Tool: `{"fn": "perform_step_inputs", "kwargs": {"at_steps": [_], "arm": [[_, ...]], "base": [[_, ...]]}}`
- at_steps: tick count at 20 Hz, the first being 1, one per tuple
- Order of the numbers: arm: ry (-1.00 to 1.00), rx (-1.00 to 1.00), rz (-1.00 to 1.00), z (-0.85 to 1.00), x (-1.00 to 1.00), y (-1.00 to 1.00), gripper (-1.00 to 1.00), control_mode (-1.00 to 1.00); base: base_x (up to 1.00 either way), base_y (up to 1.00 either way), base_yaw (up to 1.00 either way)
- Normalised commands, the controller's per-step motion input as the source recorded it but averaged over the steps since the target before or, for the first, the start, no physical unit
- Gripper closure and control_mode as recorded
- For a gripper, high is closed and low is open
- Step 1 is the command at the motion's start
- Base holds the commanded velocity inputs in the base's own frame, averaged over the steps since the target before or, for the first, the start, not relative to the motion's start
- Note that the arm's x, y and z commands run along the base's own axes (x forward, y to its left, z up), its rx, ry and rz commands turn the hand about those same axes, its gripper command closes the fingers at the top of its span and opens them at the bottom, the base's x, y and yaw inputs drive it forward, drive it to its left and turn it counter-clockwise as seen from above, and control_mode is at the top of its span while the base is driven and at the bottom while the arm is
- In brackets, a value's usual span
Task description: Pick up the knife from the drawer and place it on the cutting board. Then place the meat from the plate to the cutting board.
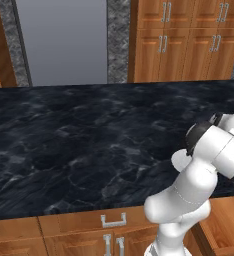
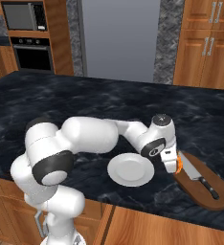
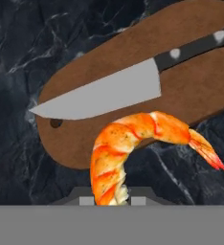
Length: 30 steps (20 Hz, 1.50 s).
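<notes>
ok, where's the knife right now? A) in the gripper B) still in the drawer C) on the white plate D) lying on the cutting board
D: the knife lies flat on the cutting board, and the gripper is shut on the meat, not the knife.

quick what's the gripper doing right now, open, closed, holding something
Gripper: closed on the small orange curled shrimp-like meat.

Matt dark wooden cutting board (image 3: 190, 91); smooth grey metal knife (image 3: 109, 93); veined stone counter (image 1: 79, 145).
</notes>
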Motion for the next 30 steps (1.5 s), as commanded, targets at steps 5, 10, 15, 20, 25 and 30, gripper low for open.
{"fn": "perform_step_inputs", "kwargs": {"at_steps": [5,10,15,20,25,30], "arm": [[0.02,0.01,0.01,-0.04,0.27,-0.14,1.0,-1.0],[0.0,0.0,0.01,-0.22,0.17,-0.14,1.0,-1.0],[0.0,0.0,0.03,-0.4,0.02,-0.09,1.0,-1.0],[0.0,0.0,0.03,-0.07,0.12,-0.14,1.0,-1.0],[0.0,0.0,0.07,0.0,0.21,-0.16,1.0,-1.0],[0.0,0.0,0.08,-0.13,0.1,-0.12,1.0,-1.0]], "base": [[0.0,0.0,0.0],[0.0,0.0,0.0],[0.0,0.0,0.0],[0.0,0.0,0.0],[0.0,0.0,0.0],[0.0,0.0,0.0]]}}
